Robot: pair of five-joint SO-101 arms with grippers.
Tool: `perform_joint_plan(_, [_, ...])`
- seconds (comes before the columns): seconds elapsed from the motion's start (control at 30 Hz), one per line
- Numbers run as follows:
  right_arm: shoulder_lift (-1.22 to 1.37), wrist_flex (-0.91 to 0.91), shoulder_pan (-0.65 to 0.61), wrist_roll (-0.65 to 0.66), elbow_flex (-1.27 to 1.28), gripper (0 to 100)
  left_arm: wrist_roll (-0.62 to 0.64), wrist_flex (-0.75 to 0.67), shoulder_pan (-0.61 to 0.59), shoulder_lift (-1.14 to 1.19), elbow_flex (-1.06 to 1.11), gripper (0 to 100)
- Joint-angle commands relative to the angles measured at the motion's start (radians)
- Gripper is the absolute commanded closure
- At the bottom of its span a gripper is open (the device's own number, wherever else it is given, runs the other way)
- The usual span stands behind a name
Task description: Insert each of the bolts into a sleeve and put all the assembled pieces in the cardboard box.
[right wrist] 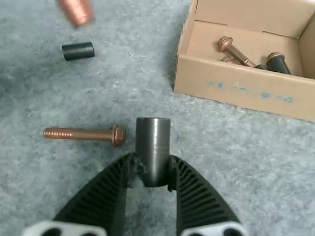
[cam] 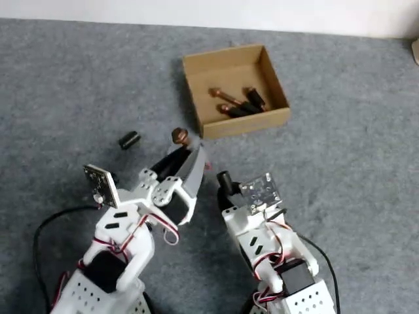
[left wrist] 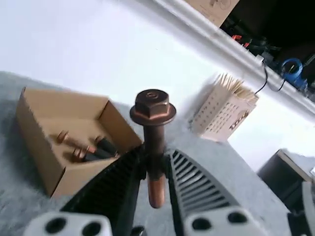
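1. A loose sleeve [cam: 129, 139] lies alone on the grey carpet [cam: 59, 85].
2. The left gripper [left wrist: 153, 164] is clenched on the shank of a bolt [left wrist: 152, 113], whose head is clear of the fingers, near the cardboard box [cam: 245, 123].
3. A second bolt [right wrist: 83, 133] lies flat on the carpet.
4. The right gripper [right wrist: 152, 172] grasps a dark sleeve [right wrist: 153, 142] just beside that bolt's head.
5. The box holds several assembled pieces [cam: 239, 104].

One cardboard box [cam: 245, 124], three sleeved bolts [cam: 236, 110] inside, two bare bolts [right wrist: 83, 133] [left wrist: 152, 147], two empty sleeves [right wrist: 78, 50] [right wrist: 153, 147].
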Motion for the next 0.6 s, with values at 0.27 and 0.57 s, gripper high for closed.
perform_joint_plan(0.27, [-0.007, -0.053, 0.039, 0.006, -0.051, 99.4, 0.020, -0.124, 0.008, 0.693, -0.318, 99])
perform_joint_plan(0.57, [-0.007, -0.101, 0.082, 0.006, -0.045, 99.4, 0.061, -0.124, 0.081, 0.644, -0.289, 99])
